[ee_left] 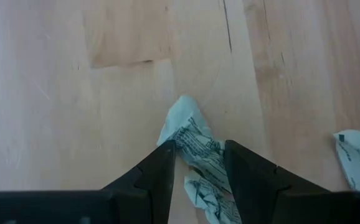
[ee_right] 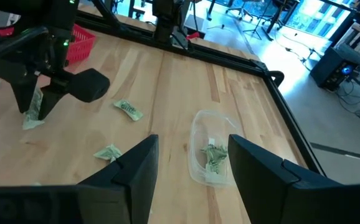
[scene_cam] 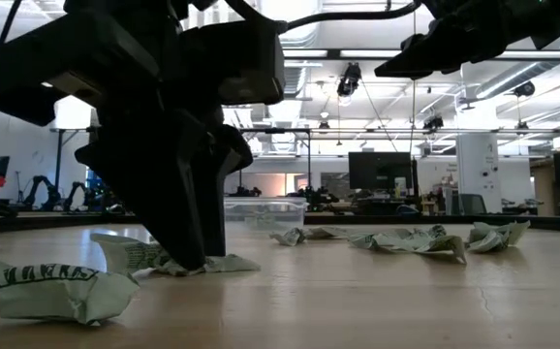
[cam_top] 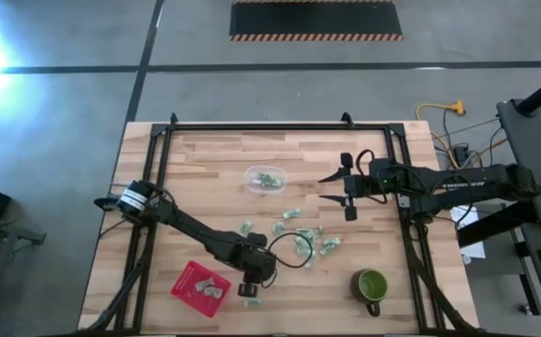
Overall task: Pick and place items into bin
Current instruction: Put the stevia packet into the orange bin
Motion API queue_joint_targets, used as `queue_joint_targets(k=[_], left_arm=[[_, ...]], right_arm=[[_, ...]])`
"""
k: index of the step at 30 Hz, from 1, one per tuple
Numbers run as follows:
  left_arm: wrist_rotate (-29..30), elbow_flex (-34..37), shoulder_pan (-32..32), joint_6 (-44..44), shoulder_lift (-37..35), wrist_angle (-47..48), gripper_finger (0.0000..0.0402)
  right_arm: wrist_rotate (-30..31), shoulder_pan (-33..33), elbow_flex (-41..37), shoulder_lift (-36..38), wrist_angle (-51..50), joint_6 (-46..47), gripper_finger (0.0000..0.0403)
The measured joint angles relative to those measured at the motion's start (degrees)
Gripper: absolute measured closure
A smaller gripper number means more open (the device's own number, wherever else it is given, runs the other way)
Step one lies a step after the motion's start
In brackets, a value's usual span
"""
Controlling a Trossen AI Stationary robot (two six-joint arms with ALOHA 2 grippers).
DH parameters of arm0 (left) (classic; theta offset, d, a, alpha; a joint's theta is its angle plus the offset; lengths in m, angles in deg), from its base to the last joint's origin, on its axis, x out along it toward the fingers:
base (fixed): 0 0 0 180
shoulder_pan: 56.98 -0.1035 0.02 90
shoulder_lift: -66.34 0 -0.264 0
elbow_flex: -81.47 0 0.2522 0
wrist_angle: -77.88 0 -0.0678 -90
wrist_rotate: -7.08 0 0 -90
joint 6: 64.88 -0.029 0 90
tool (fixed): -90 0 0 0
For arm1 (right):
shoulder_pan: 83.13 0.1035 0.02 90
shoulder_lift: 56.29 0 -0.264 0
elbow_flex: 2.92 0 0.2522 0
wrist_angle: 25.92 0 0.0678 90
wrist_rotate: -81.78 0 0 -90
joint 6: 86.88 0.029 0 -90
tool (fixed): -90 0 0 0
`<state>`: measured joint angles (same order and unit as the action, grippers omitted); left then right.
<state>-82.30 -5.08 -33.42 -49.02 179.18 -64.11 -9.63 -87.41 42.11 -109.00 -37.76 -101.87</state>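
Several small pale green-and-white wrapped pieces (cam_top: 299, 232) lie loose on the middle of the wooden table. My left gripper (cam_top: 252, 290) is down at the near edge, just right of a red basket (cam_top: 198, 285), and is part open around one wrapped piece (ee_left: 192, 134). Another piece (ee_left: 357, 165) lies close by. My right gripper (cam_top: 331, 185) hangs open above the table's far right part, next to a clear tub (ee_right: 214, 155) that holds pieces. It has nothing between its fingers. My left gripper has the crumpled middle of the wrapped piece (ee_left: 200, 155) between its two fingers, not yet pinched. The fingers (scene_cam: 191, 247) come from above, slanting steeply down. The piece's far end (ee_left: 183, 112) lies on the wood, and the low view shows the piece flat on the table at the fingertips.
A green mug (cam_top: 372, 285) stands near the front right. The red basket has a few pale pieces in it. A black frame rail (cam_top: 280, 126) runs round the table. Bare wood lies at the far left (cam_top: 196, 168).
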Motion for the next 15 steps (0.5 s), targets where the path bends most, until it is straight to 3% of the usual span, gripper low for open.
queue_joint_targets(k=[15], left_arm=[[4.2, 0.8, -3.7, -1.7, -1.4, 5.2, 0.0276]], right_arm=[[0.0, 0.0, 0.0, 0.0, -0.1, 0.0, 0.022]])
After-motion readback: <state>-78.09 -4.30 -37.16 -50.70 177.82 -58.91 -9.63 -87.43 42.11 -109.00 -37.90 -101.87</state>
